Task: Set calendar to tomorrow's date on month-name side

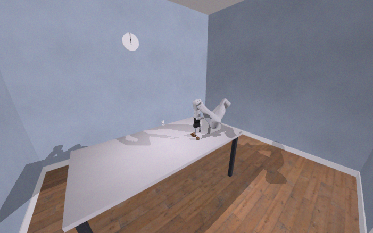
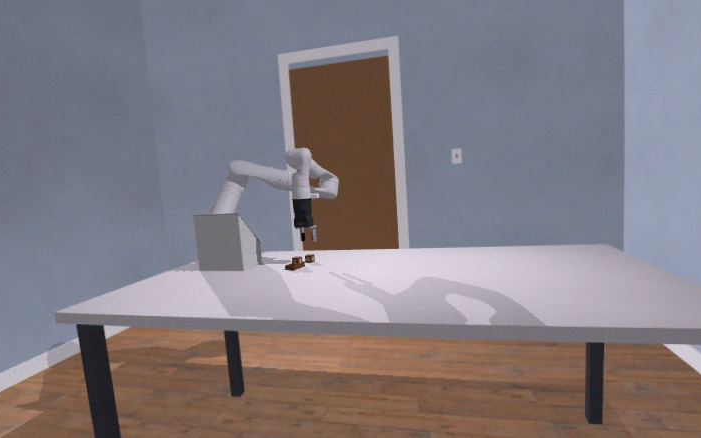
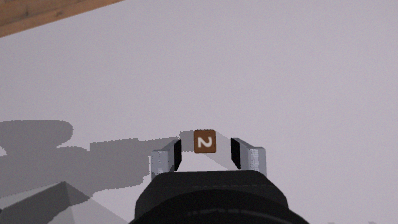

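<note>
A small brown cube (image 1: 197, 138) (image 2: 309, 258) (image 3: 205, 141) lies on the table outside the tray. Its top face shows a white 2, turned about a quarter turn in the wrist view. The brown tray (image 2: 291, 267) lies on the table beside it, with another cube (image 2: 296, 260) in it. The tray is outside the wrist view. The digits on the tray's cube and the month's name are too small to read. My gripper (image 1: 197, 132) (image 2: 308, 239) (image 3: 206, 149) is open and empty, pointing down above the loose cube, which appears between the fingers in the wrist view.
The arm's grey base block (image 2: 219, 244) stands on the table (image 1: 109, 173) (image 2: 450, 293) (image 3: 300, 75), close to the tray and cubes. A table edge shows at the upper left of the wrist view. Arm shadows fall across the table.
</note>
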